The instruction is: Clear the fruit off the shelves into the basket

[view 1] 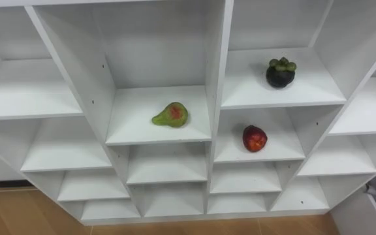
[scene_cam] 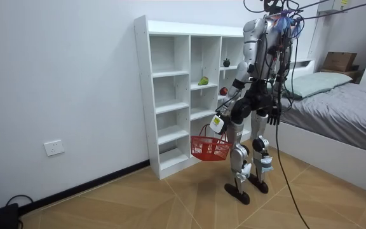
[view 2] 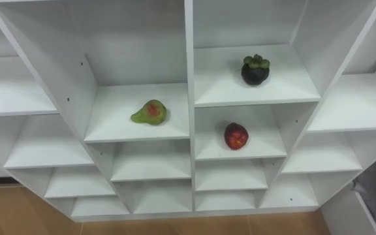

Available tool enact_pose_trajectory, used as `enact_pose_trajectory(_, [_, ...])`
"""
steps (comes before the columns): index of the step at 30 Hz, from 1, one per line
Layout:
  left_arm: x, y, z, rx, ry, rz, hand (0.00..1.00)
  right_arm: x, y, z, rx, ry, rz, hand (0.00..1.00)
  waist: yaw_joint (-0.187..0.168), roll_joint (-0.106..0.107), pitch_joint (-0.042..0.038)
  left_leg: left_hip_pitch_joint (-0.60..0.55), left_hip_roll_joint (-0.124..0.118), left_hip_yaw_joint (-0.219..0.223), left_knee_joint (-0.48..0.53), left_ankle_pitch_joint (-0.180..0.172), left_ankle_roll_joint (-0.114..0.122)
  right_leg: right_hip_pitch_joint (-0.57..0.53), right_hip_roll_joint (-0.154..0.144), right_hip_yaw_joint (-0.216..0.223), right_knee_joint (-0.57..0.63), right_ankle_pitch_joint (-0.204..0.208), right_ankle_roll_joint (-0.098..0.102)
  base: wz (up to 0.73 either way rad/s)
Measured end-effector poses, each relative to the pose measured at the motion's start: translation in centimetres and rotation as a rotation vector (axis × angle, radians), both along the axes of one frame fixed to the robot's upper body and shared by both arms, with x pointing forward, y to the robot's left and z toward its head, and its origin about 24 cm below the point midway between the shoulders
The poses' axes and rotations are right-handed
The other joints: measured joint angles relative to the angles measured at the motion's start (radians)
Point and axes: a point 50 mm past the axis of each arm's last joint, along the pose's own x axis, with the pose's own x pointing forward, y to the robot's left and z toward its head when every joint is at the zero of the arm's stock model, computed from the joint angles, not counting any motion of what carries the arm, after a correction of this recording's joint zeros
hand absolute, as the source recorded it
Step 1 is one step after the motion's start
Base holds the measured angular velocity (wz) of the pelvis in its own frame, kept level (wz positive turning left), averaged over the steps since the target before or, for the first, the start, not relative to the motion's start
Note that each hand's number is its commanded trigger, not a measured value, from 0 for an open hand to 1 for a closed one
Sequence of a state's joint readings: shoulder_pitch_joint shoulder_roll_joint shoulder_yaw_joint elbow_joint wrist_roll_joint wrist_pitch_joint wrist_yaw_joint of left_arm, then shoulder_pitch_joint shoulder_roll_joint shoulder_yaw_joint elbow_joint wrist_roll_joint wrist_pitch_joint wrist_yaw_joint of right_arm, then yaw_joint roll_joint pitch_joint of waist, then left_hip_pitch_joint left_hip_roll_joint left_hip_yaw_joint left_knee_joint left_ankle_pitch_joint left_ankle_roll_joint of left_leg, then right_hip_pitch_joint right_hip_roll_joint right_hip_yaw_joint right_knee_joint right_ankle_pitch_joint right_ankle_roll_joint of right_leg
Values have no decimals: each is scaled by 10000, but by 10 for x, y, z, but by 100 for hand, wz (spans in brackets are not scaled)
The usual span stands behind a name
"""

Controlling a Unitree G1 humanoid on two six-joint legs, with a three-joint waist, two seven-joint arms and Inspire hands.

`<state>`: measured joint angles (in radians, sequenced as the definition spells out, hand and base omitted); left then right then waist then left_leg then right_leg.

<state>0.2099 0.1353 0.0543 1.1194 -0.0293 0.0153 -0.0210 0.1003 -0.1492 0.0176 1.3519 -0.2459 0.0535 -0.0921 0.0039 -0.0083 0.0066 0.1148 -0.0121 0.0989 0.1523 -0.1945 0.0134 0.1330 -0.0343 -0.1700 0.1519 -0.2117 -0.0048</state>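
The white closet (view 1: pixel 217 78) is a grid of open compartments. A green pear (view 1: pixel 171 115) with a red patch lies on its side on a middle shelf. At two o'clock from it, past an upright divider, a dark mangosteen (view 1: pixel 280 72) stands on a higher shelf. A red round fruit (view 1: pixel 254 138) sits in the compartment directly below that, at four o'clock from the pear. Wooden floor (view 1: pixel 18 219) shows at seven o'clock.

The room view adds the robot standing close before the closet, facing it. Its left hand (scene_cam: pixel 221 121) is closed round the handle of a red basket (scene_cam: pixel 210 147), which hangs at thigh height between robot and shelves. Its right hand (scene_cam: pixel 273 117) hangs by the hip, spread open. A bed (scene_cam: pixel 342 108) lies at three o'clock, and a wall socket (scene_cam: pixel 54 147) at nine.
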Motion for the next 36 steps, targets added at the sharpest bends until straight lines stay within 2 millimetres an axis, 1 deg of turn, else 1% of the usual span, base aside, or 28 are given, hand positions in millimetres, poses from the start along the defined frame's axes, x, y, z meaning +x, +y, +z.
enact_pose_trajectory(15, [0, 1, 0, 105, 6, 16, 100, 2, 0, 0, -46, -91, -5, 0, 12, -55, -5, 3, 1, 25, -1, 0, 0, 4, 4, 21, -3, -1, 1, 0])
enact_pose_trajectory(19, [0, 1, 0, 122, 4, 21, 100, 6, -1, 1, -247, -440, 45, 0, 8, -66, -5, -6, 1, 25, -4, 0, 0, -13, 6, 32, -6, -3, 1, 0])
enact_pose_trajectory(23, [2, 1, 0, 121, -45, 11, 100, 14, -2, 3, -353, -928, 30, 0, 23, -100, -14, -47, 2, 61, -7, 0, 0, -71, 5, 60, 2, -4, 2, 0])
enact_pose_trajectory(26, [6, 1, 1, 114, -189, -34, 100, 28, -2, 5, -303, -1743, -36, 0, 27, -137, -13, -93, 3, 72, -4, 0, 0, -123, 3, 63, -1, -4, 1, 0])
enact_pose_trajectory(28, [11, 1, 1, 124, -418, -77, 100, 41, -1, 8, -203, -2611, -513, 0, 37, -176, -14, -103, 3, 80, -4, 0, 0, -137, 4, 68, -11, -3, 1, 0])
enact_pose_trajectory(31, [17, 1, 2, 151, -659, -134, 100, 59, 1, 16, -164, -3821, -536, 0, 40, -198, -28, -171, 3, 79, 8, 0, 0, -196, 8, 66, -12, 0, 1, 0])
enact_pose_trajectory(33, [23, 1, 4, 175, -1034, -199, 100, 75, 4, 27, -110, -5012, -292, 0, 48, -197, -44, -192, 6, 83, 9, 0, 0, -217, 13, 78, -7, 3, -3, 0])
enact_pose_trajectory(34, [25, 0, 5, 173, -1140, -215, 100, 79, 5, 30, -93, -5283, -223, 0, 47, -197, -44, -198, 6, 88, 9, 0, 0, -224, 13, 89, -10, 3, -3, 0])
enact_pose_trajectory(36, [31, -1, 7, 173, -1514, -292, 100, 96, 11, 48, 13, -6652, 136, 0, 43, -109, -90, -254, 9, 126, 9, 0, -1, -288, 18, 142, 10, 11, -9, -6])
